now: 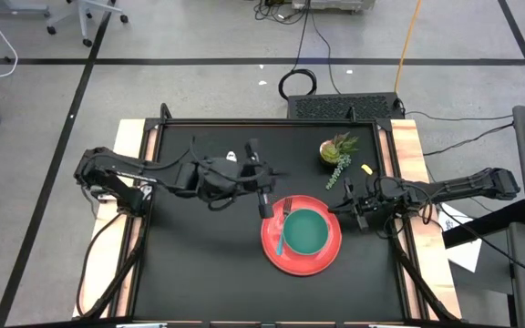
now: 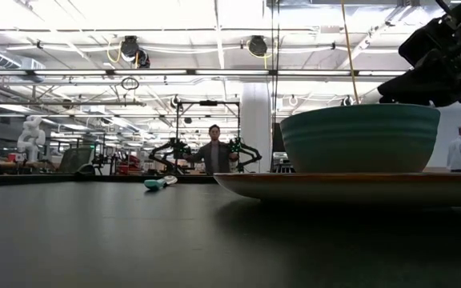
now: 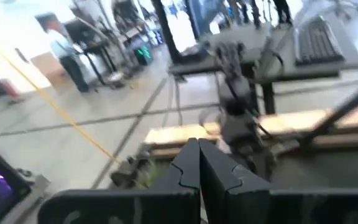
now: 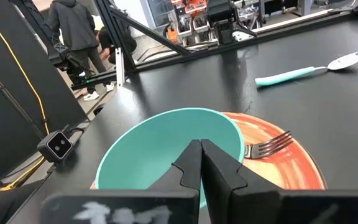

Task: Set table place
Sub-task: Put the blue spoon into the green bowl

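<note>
Potted plant [image 1: 337, 149] stands near red plate [image 1: 327, 258].

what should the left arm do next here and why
Probably open the left gripper's shut jaws and lower them over the spoon. It lies on the black counter, not on the red plate, and that gripper hovers nearest it. The right gripper waits, shut, across the plate.

Counter [image 1: 199, 264]: matte black top, pale wood strips on both short sides.
Plate [image 1: 326, 258]: red, streaked.
Bowl [image 1: 308, 231]: teal, plain, beside the right end effector [image 1: 358, 216].
Fork [image 4: 271, 145]: silver metal tines.
Spoon [image 4: 309, 69]: teal handle, silver metal head.
Potted plant [image 1: 337, 149]: green foliage.
Both end effectors: dark.
</note>
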